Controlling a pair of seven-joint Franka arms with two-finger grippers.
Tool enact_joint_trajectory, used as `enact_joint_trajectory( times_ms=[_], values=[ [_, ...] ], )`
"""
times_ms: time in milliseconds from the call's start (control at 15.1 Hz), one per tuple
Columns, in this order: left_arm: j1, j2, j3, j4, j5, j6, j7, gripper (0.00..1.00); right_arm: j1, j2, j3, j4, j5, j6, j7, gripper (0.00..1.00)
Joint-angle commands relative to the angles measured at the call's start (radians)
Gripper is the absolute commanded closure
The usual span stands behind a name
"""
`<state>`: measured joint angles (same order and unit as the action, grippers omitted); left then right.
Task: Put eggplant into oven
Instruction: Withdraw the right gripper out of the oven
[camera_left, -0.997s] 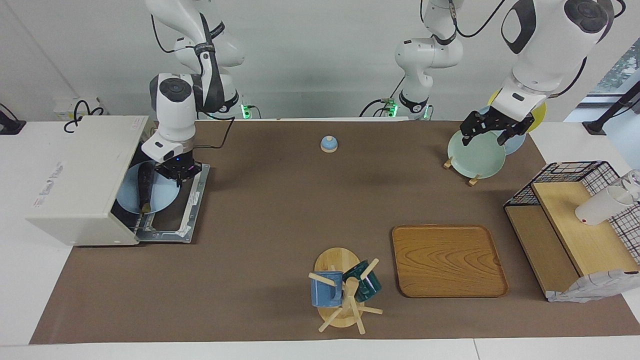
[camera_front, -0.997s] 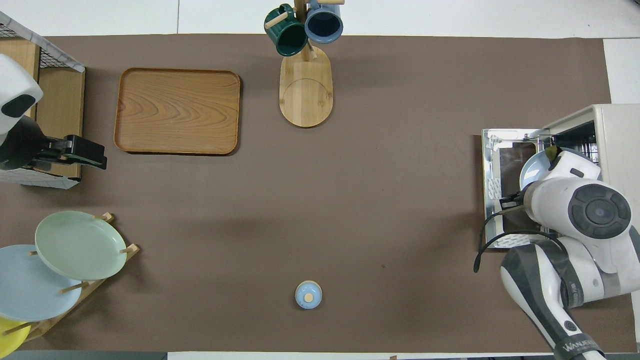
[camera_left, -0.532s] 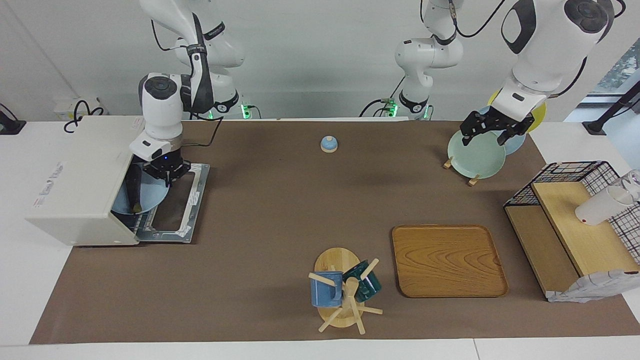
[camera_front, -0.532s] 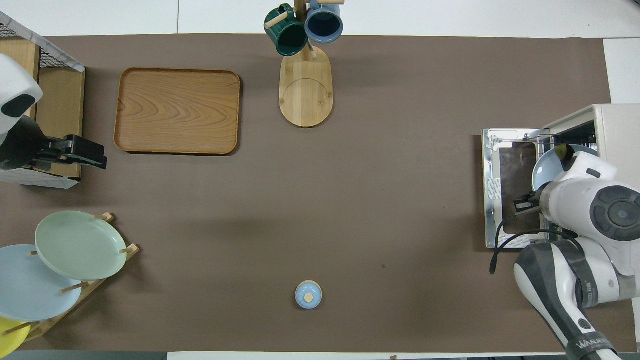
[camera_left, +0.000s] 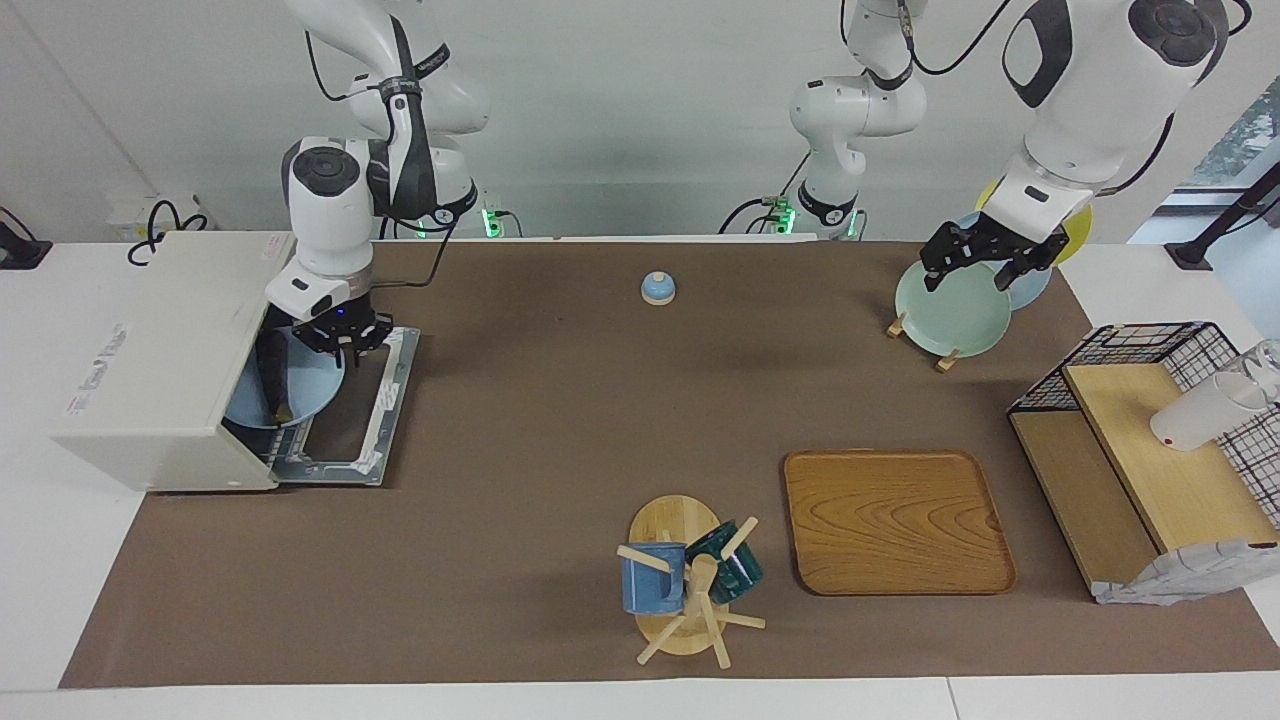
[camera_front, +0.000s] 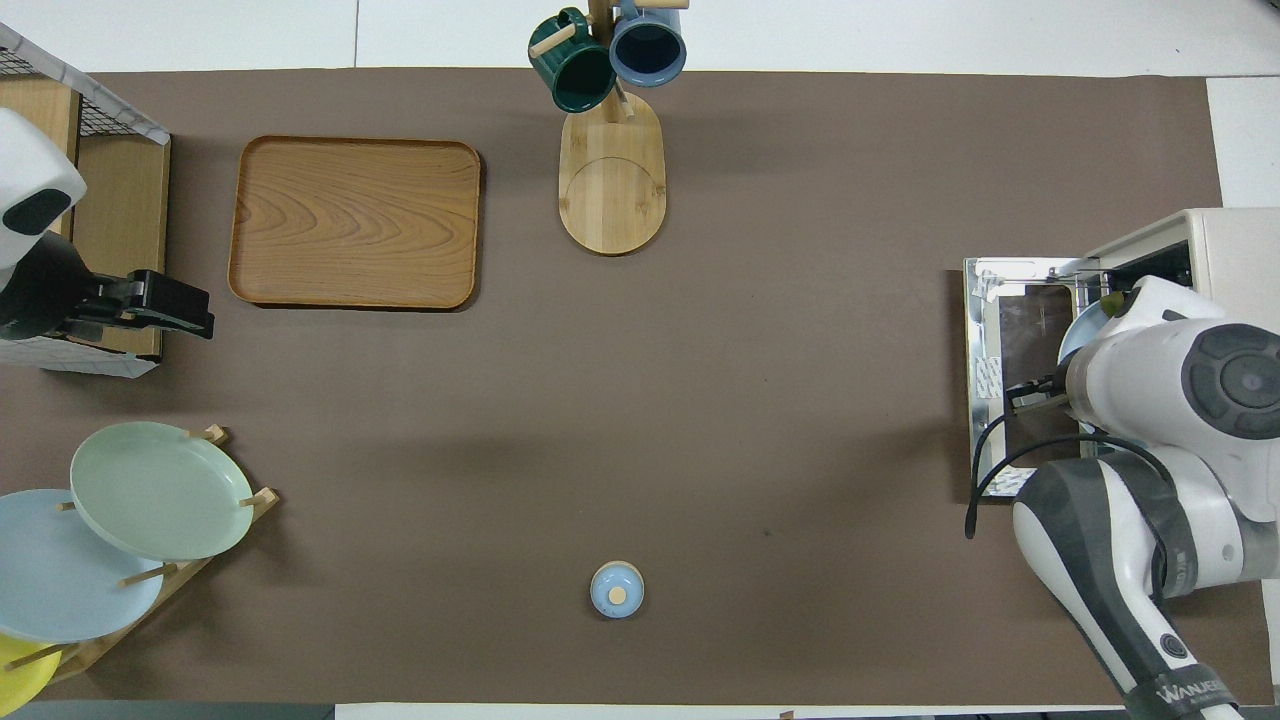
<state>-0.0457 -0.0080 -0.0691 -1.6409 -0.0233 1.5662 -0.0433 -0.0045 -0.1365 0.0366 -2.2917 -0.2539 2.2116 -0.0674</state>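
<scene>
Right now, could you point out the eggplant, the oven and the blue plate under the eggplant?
eggplant (camera_left: 270, 378), facing view, middle of its dark body.
oven (camera_left: 150, 350), facing view, its white top.
blue plate (camera_left: 312, 388), facing view, bare part beside the eggplant.

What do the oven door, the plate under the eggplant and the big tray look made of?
Oven door: dark glass pane in a shiny metal frame, judging by the reflections. Plate under the eggplant: smooth pale blue, probably glazed ceramic, though plastic is possible. Tray: wood, with visible grain and a satin finish.
</scene>
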Motion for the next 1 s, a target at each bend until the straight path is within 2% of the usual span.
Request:
enact_joint_trajectory(
  times_ms=[0,199,332,465,930],
  values=[
    [0.012,-0.020,-0.005,-0.016,-0.010,0.006,-0.003,0.00,0.024,0.044,0.006,0.057,0.094,-0.003,-0.031,0.84],
    [0.012,-0.020,-0.005,-0.016,-0.010,0.006,-0.003,0.00,0.058,0.127,0.006,0.055,0.154,0.086,0.038,0.99],
    [0.012,-0.020,-0.005,-0.016,-0.010,0.006,-0.003,0.00,0.058,0.187,0.005,0.044,0.154,0.169,0.058,1.00],
    [0.012,-0.020,-0.005,-0.016,-0.010,0.006,-0.003,0.00,0.058,0.195,0.005,0.009,0.154,0.217,0.060,1.00],
    [0.012,-0.020,-0.005,-0.016,-0.010,0.006,-0.003,0.00,0.048,0.221,0.000,-0.025,0.130,0.220,0.063,1.00]
  ],
)
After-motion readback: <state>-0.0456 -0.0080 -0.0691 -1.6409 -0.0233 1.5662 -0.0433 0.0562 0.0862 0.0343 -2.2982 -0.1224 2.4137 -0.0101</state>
